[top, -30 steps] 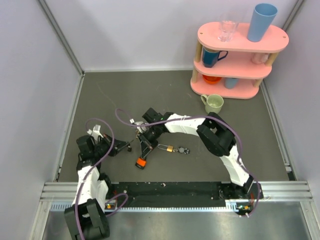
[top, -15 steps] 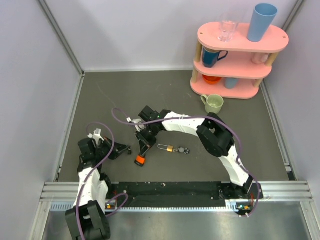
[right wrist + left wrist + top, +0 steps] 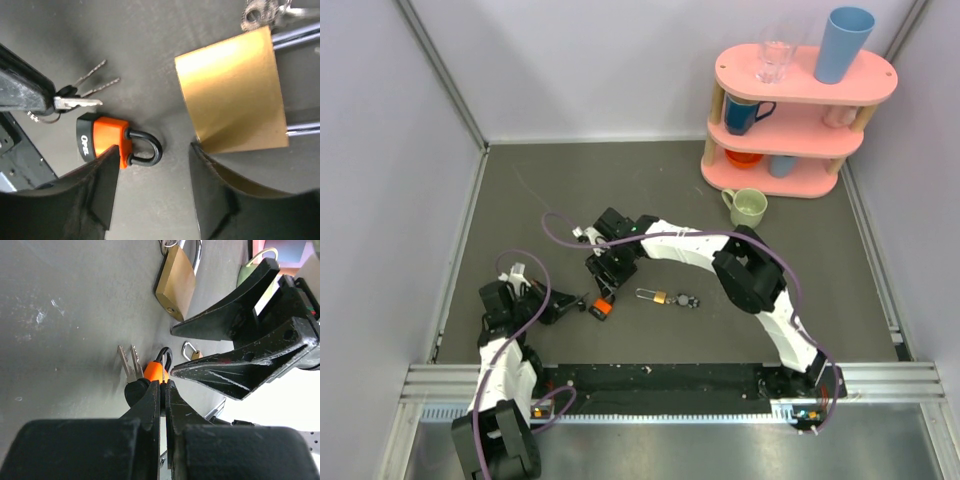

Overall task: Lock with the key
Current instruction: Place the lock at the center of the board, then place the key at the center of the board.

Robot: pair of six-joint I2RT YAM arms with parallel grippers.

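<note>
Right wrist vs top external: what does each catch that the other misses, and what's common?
Right wrist only: the large brass padlock, which does not show from above, and the key sticking out of the jaws of the shut left gripper.

Top external only: the pink shelf, the green mug, the small brass padlock and both arms at full length.

Both: the orange-and-black padlock, with the left gripper beside it and the open right gripper close to it.
</note>
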